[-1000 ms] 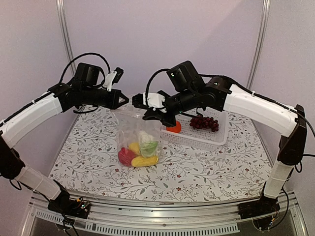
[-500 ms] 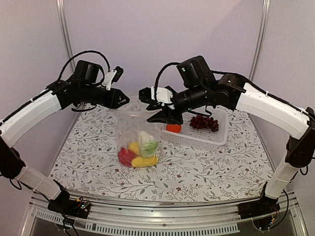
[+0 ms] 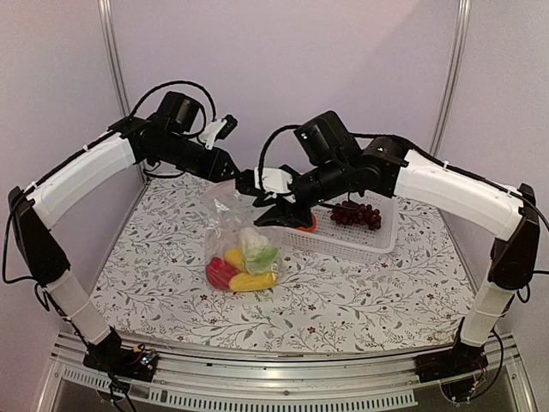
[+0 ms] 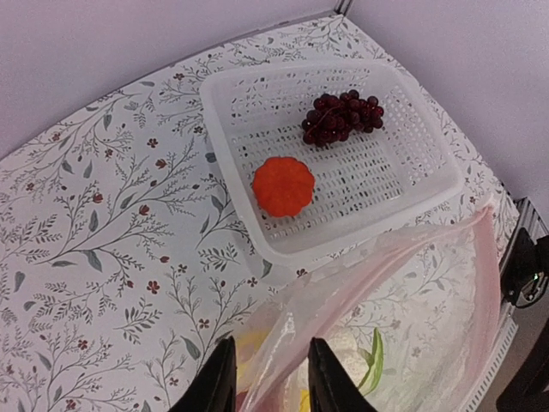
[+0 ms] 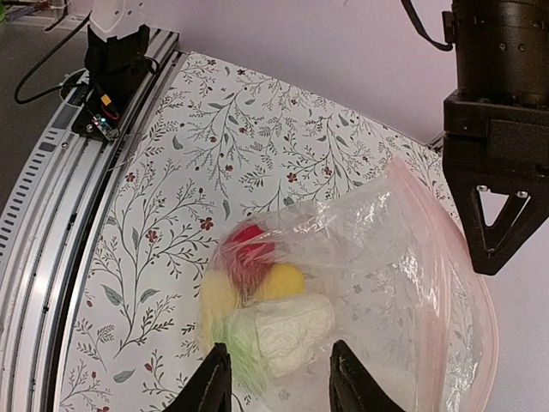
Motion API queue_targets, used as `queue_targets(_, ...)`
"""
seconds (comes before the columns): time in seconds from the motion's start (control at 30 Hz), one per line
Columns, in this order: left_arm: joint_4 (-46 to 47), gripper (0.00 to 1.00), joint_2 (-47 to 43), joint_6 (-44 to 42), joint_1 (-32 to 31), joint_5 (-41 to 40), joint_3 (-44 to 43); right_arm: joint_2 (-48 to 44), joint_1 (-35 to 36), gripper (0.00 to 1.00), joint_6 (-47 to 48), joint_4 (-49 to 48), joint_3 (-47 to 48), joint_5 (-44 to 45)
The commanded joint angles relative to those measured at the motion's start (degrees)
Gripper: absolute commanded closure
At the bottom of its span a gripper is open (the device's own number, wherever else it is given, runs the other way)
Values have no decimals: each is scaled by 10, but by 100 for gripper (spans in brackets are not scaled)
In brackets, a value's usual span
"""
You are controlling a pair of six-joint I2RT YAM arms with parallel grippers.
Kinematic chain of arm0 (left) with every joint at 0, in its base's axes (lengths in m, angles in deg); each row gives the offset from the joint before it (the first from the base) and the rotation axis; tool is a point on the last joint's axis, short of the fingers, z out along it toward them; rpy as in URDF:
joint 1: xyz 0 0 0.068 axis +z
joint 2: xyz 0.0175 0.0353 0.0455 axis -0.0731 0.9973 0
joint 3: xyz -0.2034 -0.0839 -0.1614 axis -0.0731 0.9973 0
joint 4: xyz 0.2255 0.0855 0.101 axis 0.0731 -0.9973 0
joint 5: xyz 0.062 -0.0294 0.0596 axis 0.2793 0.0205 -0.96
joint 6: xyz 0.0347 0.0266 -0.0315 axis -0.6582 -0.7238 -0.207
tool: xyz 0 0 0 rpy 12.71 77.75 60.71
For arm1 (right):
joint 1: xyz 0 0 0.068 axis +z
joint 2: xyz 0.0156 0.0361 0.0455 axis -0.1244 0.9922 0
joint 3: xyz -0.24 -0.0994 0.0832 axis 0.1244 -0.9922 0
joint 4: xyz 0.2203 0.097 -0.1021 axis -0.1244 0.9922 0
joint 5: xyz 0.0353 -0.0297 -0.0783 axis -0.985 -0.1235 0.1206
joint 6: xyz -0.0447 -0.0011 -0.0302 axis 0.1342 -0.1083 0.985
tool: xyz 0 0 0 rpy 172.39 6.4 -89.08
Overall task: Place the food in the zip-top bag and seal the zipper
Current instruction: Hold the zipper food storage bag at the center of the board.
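The clear zip-top bag (image 3: pixel 230 225) stands on the table with cauliflower (image 3: pixel 255 245), a red piece (image 3: pixel 219 273) and yellow pieces (image 3: pixel 251 281) inside. Its pink-tinted zipper (image 4: pixel 403 251) runs along the open mouth. My left gripper (image 3: pixel 230 172) is open at the bag's top left, and the mouth edge passes between its fingers (image 4: pixel 216 378). My right gripper (image 3: pixel 268 213) is open just above the bag's right side, and the cauliflower (image 5: pixel 292 330) lies below it. The orange fruit (image 4: pixel 283 185) and the grape bunch (image 4: pixel 341 118) lie in the white basket (image 4: pixel 343 236).
The white lattice basket (image 3: pixel 377 240) stands at the back right of the floral tabletop, right beside the bag. The left arm's base and a cable (image 5: pixel 107 77) sit on the metal rail at the table's near edge.
The left arm has swung right and its gripper now sits over the bag's top left edge. The right gripper has barely moved and is still near the bag's mouth.
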Motion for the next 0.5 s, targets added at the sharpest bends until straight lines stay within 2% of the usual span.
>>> queue_targets(0.0,-38,72,8,-13,7,23,-17,0,0,62,-7,9,3,-7)
queue_targets(0.13,-37,62,9,-21,4,29,-19,-2,0,62,-7,10,2,-9)
queue_targets(0.23,-32,57,7,-32,1,-4,-23,-8,0,62,-9,14,2,-16)
queue_targets(0.3,-27,48,4,-45,1,-51,-23,-16,0,62,-10,19,1,-23)
queue_targets(0.4,-19,48,4,-76,-1,-94,-20,-35,0,61,-13,25,-11,-31)
queue_targets(0.47,-21,52,10,-87,0,-95,-20,-50,0,61,-13,25,-27,-28)
